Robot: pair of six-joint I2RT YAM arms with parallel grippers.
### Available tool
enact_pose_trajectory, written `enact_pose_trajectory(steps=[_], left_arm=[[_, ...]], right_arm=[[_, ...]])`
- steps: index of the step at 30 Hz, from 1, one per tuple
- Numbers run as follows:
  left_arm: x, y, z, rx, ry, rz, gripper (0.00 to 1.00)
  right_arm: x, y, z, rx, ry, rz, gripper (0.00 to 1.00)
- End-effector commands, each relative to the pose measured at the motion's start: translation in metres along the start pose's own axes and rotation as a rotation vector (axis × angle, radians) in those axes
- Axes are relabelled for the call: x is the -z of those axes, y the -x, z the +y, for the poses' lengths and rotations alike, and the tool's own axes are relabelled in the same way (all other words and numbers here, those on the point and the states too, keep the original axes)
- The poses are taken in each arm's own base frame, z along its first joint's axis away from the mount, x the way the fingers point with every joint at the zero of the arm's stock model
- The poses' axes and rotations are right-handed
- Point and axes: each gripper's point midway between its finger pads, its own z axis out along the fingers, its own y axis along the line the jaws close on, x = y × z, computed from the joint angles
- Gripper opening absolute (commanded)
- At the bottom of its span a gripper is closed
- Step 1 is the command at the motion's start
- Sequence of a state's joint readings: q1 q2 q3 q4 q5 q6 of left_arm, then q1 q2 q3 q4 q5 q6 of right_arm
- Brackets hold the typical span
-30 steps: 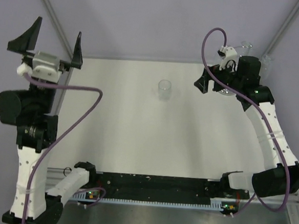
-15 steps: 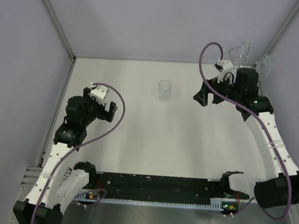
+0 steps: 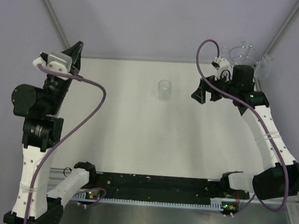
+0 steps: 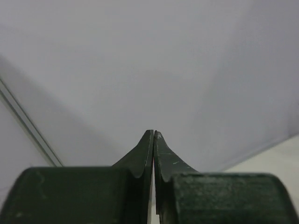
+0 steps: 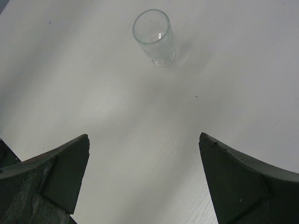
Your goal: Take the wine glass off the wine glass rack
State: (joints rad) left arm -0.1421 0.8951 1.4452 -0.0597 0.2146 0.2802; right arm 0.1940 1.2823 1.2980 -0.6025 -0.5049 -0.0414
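matte white table [image 3: 137, 137] bears a clear cylindrical glass [image 5: 154, 36]; left gripper [image 4: 153, 133] pinched closed, right gripper [image 5: 144, 136] spread wide.

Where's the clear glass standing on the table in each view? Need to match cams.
Top external: clear glass at upper centre, upright on the table.
Left wrist: not in it.
Right wrist: glass at top centre.
Shared landmark: the open right pincer, aimed toward the glass.

Even soft light, faint shadows, near jaws blurred.
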Motion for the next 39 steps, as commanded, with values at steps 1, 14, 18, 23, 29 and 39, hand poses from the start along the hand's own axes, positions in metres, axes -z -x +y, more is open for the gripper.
enact_pose_trajectory(steps=[1, 14, 18, 23, 29, 39], left_arm=[[0.024, -0.126, -0.066, 0.129, -0.212, 0.299, 0.0], [0.063, -0.212, -0.112, 0.431, -0.217, 0.524, 0.3], [0.057, -0.209, -0.116, 0.425, -0.249, 0.483, 0.59], [0.019, -0.156, -0.088, 0.381, -0.208, 0.336, 0.51], [-0.043, -0.036, -0.016, 0.21, -0.051, 0.034, 0.98], [-0.004, -0.151, -0.111, 0.461, -0.321, 0.297, 0.99]], right_arm=[[0.01, 0.019, 0.011, 0.033, 0.025, -0.072, 0.99], [0.011, 0.013, 0.011, 0.034, 0.022, -0.066, 0.99], [0.011, 0.017, 0.008, 0.05, 0.004, -0.073, 0.99], [0.03, 0.058, 0.004, 0.131, -0.064, -0.167, 0.99], [0.057, 0.121, -0.01, 0.185, -0.209, -0.294, 0.99], [0.093, 0.141, -0.078, 0.013, -0.389, -0.3, 0.98]])
